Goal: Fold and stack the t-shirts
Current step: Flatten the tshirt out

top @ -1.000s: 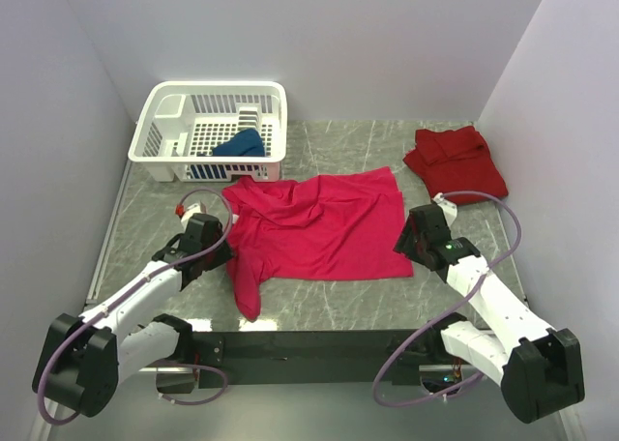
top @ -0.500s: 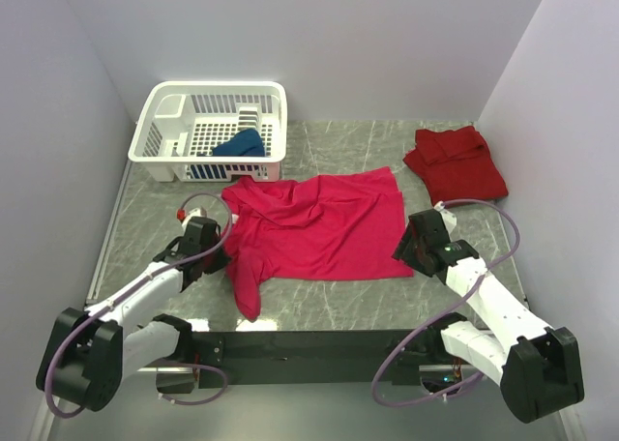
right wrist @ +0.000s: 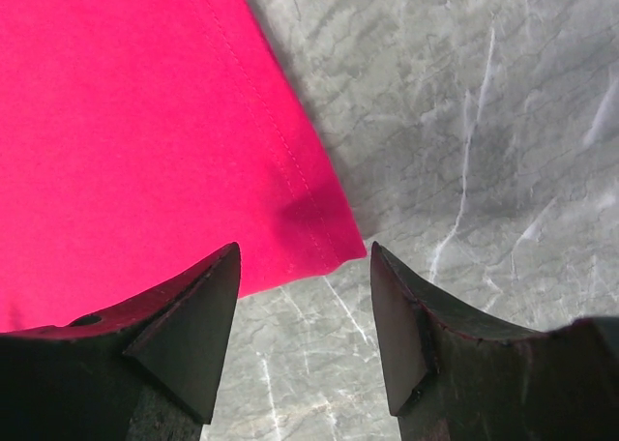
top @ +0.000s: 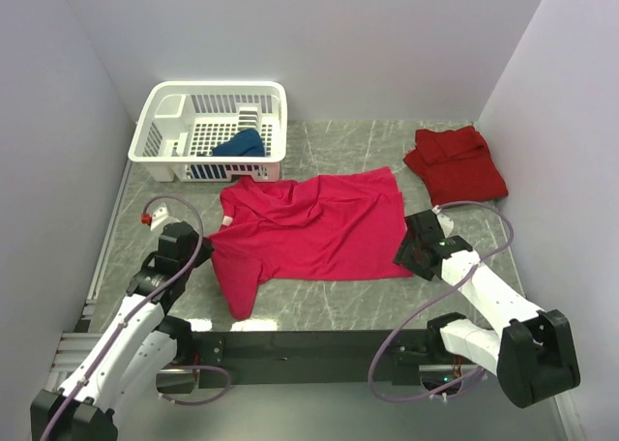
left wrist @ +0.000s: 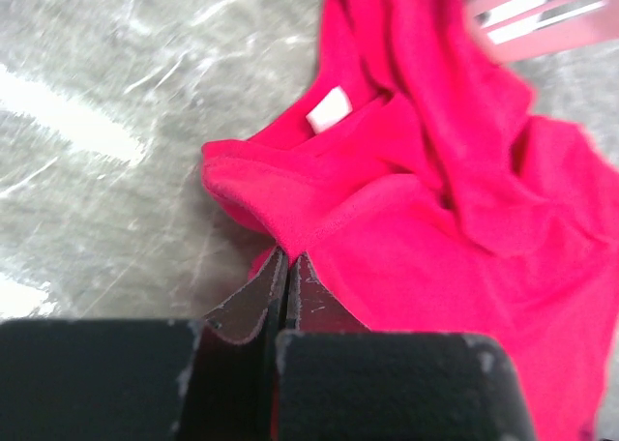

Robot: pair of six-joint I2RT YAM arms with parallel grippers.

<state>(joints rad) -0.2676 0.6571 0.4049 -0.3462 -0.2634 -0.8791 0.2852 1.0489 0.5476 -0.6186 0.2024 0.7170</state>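
Moved: since a second ago we see the left gripper [top: 201, 238] drawn back leftward, now pinching the magenta t-shirt [top: 309, 230] at its shoulder edge.
Label: white neck tag [left wrist: 329, 107], no writing we can read.
Right gripper [right wrist: 304, 250]: spread, straddling the near right hem corner.
Magenta t-shirt: mid-table [top: 348, 143], wrinkled.
Others: darker red t-shirt [top: 455, 162] far right; dark blue t-shirt [top: 240, 144] in the basket [top: 162, 122].

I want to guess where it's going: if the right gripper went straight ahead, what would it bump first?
Probably the hem corner of the magenta t-shirt, lying on the table just ahead of the open right gripper.
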